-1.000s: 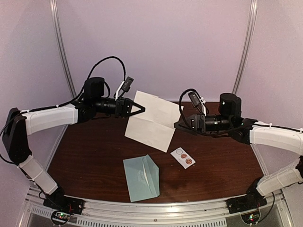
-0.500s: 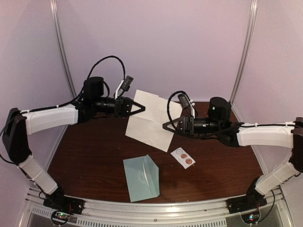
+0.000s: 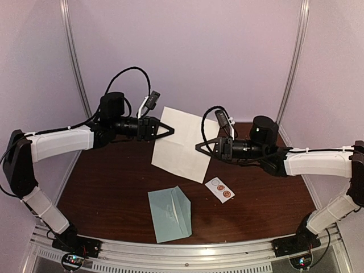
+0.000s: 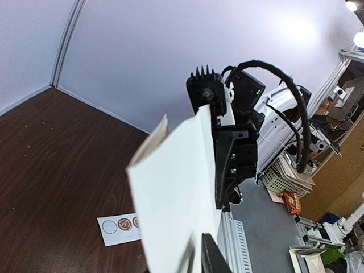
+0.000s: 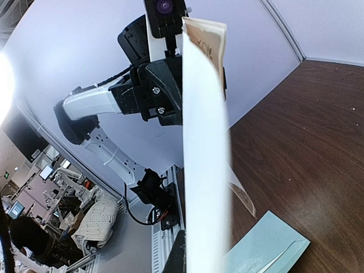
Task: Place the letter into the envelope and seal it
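Below — sticker strip near envelope on table; letter held aloft.

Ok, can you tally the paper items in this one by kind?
Letter: 1
Envelope: 1
Sticker strip: 1
Total: 3

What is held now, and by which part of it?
The white letter, in the air: the right gripper is shut on its right edge; the left gripper is at its upper left edge, grip unclear.
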You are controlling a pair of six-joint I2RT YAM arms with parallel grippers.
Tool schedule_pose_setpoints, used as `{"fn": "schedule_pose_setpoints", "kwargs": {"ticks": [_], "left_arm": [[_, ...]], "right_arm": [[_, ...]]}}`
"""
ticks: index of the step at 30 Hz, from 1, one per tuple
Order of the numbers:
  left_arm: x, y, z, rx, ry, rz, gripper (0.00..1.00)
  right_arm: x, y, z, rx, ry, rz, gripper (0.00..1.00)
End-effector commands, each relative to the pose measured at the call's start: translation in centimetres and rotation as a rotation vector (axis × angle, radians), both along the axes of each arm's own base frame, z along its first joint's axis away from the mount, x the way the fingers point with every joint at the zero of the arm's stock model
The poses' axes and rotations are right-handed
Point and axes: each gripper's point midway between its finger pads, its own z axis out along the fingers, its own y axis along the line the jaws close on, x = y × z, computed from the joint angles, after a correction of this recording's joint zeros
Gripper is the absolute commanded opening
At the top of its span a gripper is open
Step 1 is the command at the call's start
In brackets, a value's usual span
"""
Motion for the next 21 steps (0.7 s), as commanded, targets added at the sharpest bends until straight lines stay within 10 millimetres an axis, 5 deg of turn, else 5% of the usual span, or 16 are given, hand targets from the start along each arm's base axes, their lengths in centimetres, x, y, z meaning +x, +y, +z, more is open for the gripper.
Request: {"fn": "schedule_pose_setpoints", "kwargs": {"ticks": [1,7,11,21], "left_arm": [[-0.5,0.1,1.1,-0.031,-0.04,-0.024,0.2],[-0.9,0.1,1.2,-0.039,-0.042,-0.05,0.19],[-1.2,0.2,1.5,-0.049,-0.046,-0.069,0.04],[-0.1,1.0,1.9,-0.056,-0.067,0.009,0.0]], "right_arm": [[-0.6,-0.4,1.9,0.055,-0.045,0.01,0.0],[-0.4,-1.2,2.3,0.062,-0.055,-0.001,0.0],[0.2,-1.6,1.8,0.043,-0.042,-0.024,0.0],[3.3,-6.1,1.2,-0.013,-0.024,-0.22,0.59]]}}
